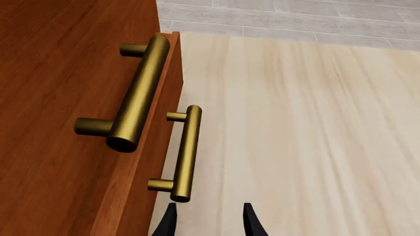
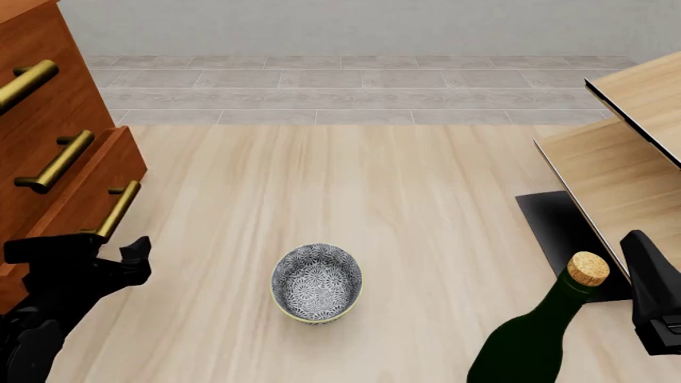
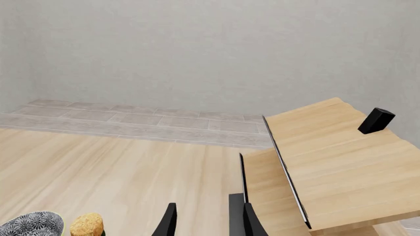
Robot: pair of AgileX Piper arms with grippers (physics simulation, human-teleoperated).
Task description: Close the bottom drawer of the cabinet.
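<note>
The reddish-brown cabinet [image 2: 43, 120] stands at the left edge of the table. Its bottom drawer [image 2: 80, 195] sticks out a little past the two drawers above. The bottom drawer's brass bar handle [image 2: 117, 209] also shows in the left wrist view [image 1: 186, 152], beyond the larger handle [image 1: 141, 93] of the drawer above. My left gripper [image 2: 107, 249] is open and empty, with its fingertips [image 1: 170, 221] just short of the near end of the bottom handle. My right gripper [image 2: 651, 303] is open and empty at the far right, away from the cabinet.
A patterned bowl [image 2: 316, 282] sits at the middle front. A dark green bottle [image 2: 537, 335] with a cork stands front right, next to my right gripper. Pale wooden furniture with black edging [image 2: 617, 167] fills the right side, on a black base [image 2: 559, 231].
</note>
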